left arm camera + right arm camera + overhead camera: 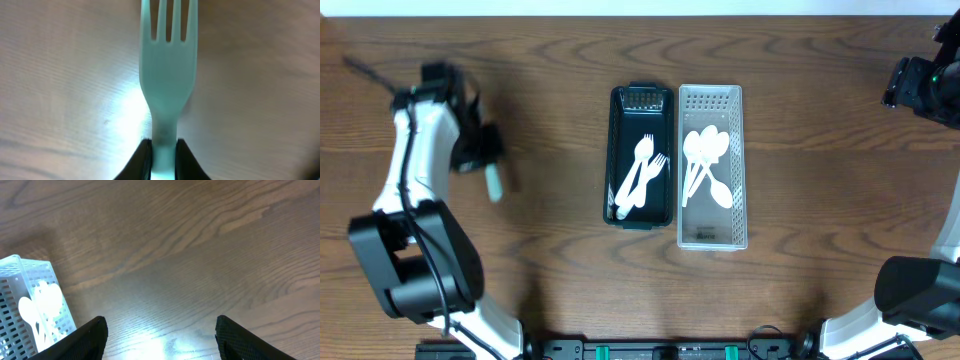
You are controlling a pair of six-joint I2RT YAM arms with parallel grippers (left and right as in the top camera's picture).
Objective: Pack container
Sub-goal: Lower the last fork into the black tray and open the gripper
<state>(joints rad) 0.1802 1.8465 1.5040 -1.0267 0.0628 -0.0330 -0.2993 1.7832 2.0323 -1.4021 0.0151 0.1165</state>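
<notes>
Left wrist: fork (167, 75) handle pinched in left end effector (163, 150).

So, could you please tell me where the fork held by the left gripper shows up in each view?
Overhead: fork at far left, mid-height.
Left wrist: centre, tines up, handle in the left gripper.
Right wrist: not in view.
Shared landmark: the wooden table.
</notes>
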